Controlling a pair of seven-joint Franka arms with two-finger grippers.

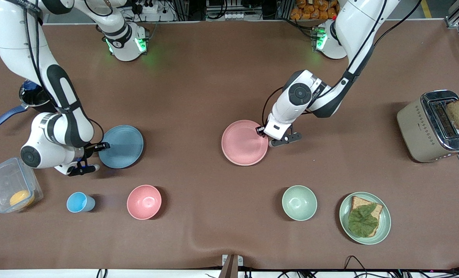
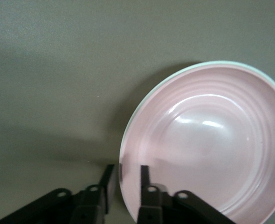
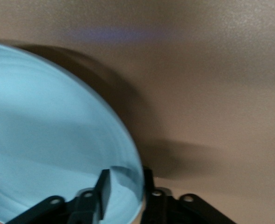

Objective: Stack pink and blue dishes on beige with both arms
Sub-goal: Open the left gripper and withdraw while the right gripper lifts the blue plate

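Note:
The pink plate (image 1: 245, 142) lies near the table's middle. In the left wrist view a thin pale rim (image 2: 175, 74) shows around the pink plate (image 2: 207, 140); it looks like the plate's own edge. My left gripper (image 1: 265, 136) (image 2: 127, 175) is open a little, its fingers astride the pink rim with a small gap. The blue plate (image 1: 122, 146) (image 3: 49, 140) lies toward the right arm's end. My right gripper (image 1: 100, 154) (image 3: 126, 179) is closing on the blue plate's rim, one finger over the plate and one outside the edge.
Nearer the front camera stand a blue cup (image 1: 80, 202), a pink bowl (image 1: 144, 202), a green bowl (image 1: 299, 202) and a green plate (image 1: 384, 227) with bread and a leaf. A toaster (image 1: 415, 127) stands at the left arm's end. At the right arm's end are a clear box (image 1: 5, 181) and a blue-handled pan (image 1: 30, 98).

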